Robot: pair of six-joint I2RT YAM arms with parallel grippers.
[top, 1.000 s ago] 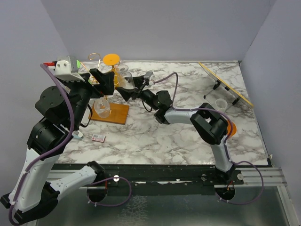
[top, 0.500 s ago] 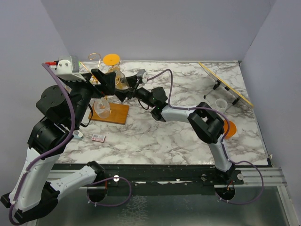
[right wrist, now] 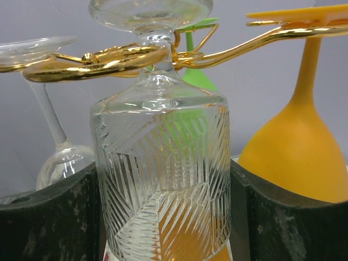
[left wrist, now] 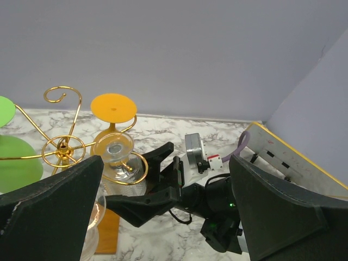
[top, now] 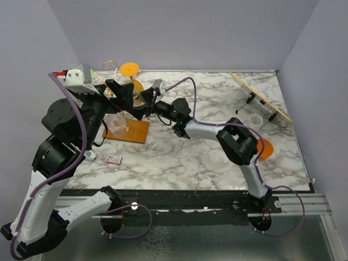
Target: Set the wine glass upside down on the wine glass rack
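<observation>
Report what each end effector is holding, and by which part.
The right end effector grips the wine glass by its bowl; the left end effector holds nothing.

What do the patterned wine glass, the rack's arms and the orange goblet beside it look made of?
The patterned wine glass: clear cut or pressed glass, since the background shows through its ridged facets. The rack's arms: thin metal wire, polished gold finish, with bright highlights. The orange goblet: opaque, matte, evenly coloured; probably plastic, though coated glass cannot be excluded.
</observation>
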